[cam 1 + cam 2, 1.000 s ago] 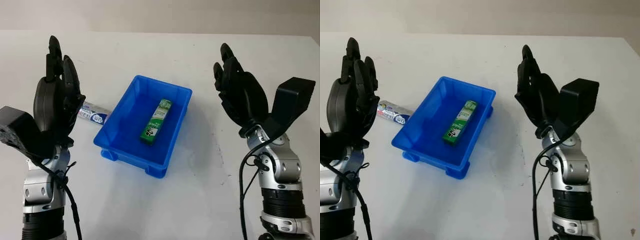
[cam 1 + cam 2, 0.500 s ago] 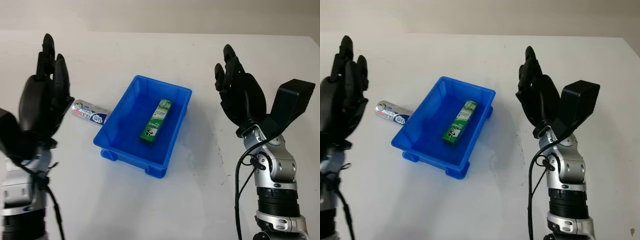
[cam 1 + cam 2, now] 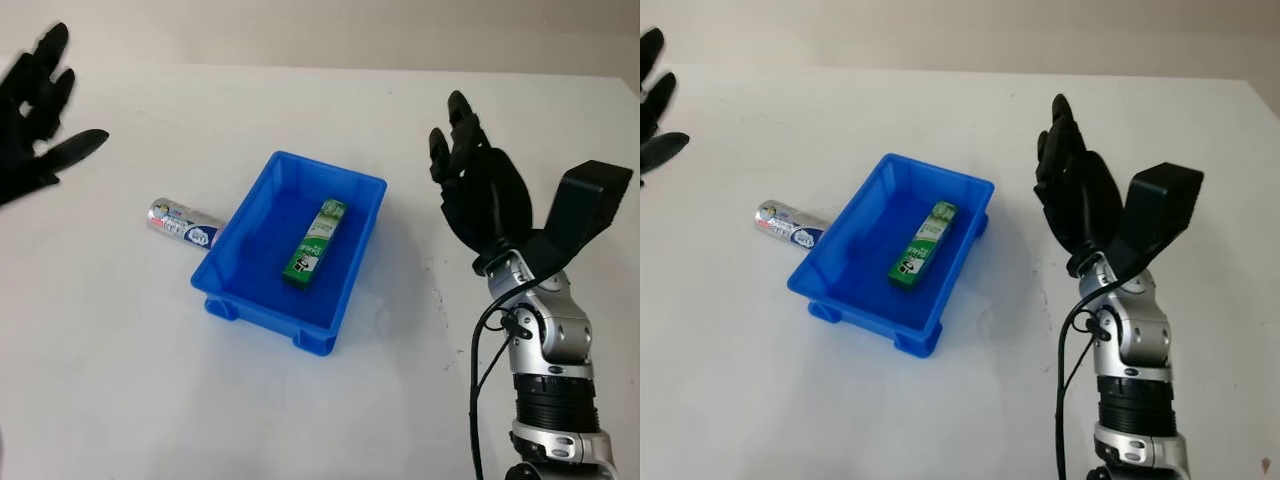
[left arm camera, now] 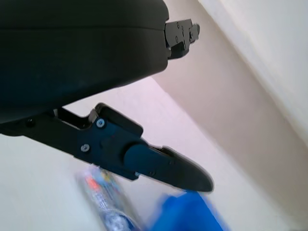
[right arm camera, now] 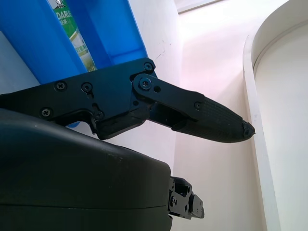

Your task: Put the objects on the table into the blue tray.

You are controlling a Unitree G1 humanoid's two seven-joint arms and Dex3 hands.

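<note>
Tube (image 3: 181,222) well below left hand (image 3: 38,100).

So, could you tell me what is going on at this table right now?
The robot is sorting items into a blue tray. A green box already lies inside it, while a toothpaste tube lies on the table against the tray's left side. Neither hand holds anything: the left hand is open, raised at the far left above the table, and the right hand is open, held up to the right of the tray.

Box (image 3: 314,239) lies in the tray (image 3: 243,295) — tube (image 3: 180,222) just left, on the table (image 3: 120,360).
</note>
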